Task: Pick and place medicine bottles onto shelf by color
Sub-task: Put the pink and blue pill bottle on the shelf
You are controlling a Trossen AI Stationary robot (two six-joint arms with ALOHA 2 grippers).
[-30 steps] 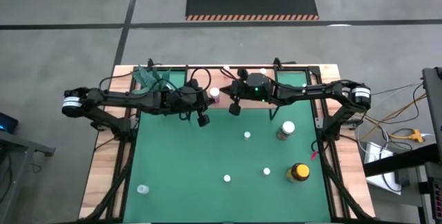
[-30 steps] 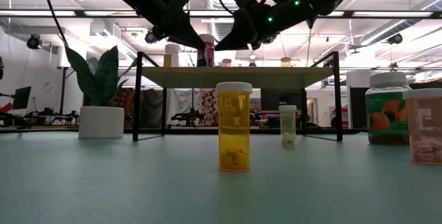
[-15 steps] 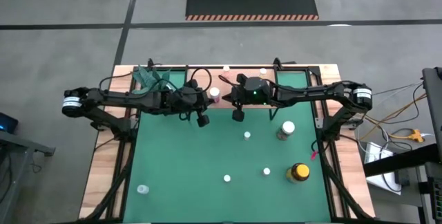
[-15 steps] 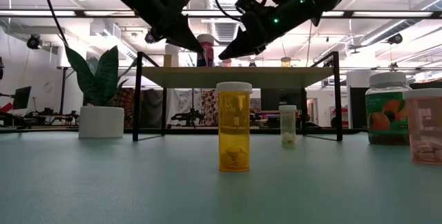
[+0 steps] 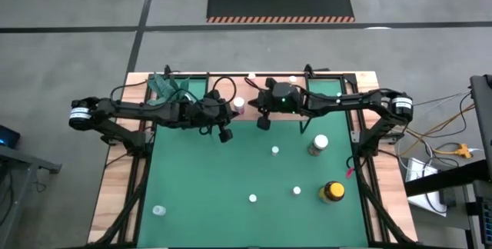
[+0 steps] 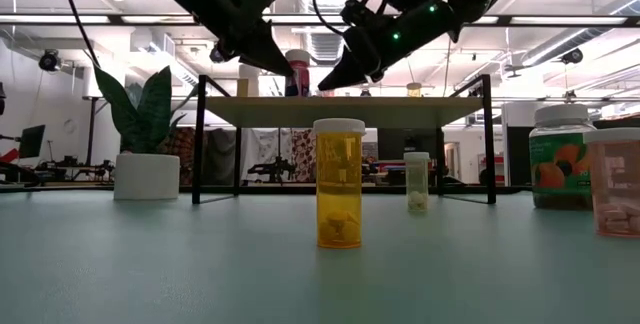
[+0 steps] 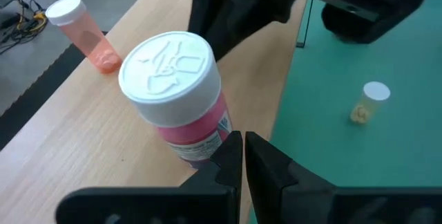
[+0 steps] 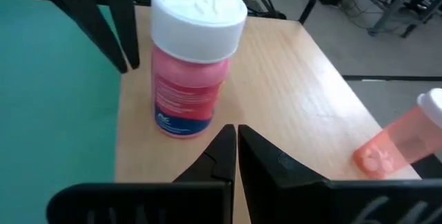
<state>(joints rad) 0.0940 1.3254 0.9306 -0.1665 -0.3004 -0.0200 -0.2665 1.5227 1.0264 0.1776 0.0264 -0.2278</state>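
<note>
A pink medicine bottle with a white cap stands upright on its base on the light-wood shelf; it also shows in the right wrist view and the high view. My left gripper hovers shut just on the near side of the shelf, left of the bottle. My right gripper hovers shut on the bottle's right, over the shelf. Neither touches the bottle. An orange-pink bottle stands farther back on the shelf board.
On the green mat stand an orange bottle, a small white bottle, a greenish white-lidded jar, a dark, yellow-lidded jar and a few small white-capped bottles. A potted plant stands far left.
My right gripper has dipped slightly toward the near edge and come back toward the shelf. Both grippers have stayed shut, and the bottles have not moved.
</note>
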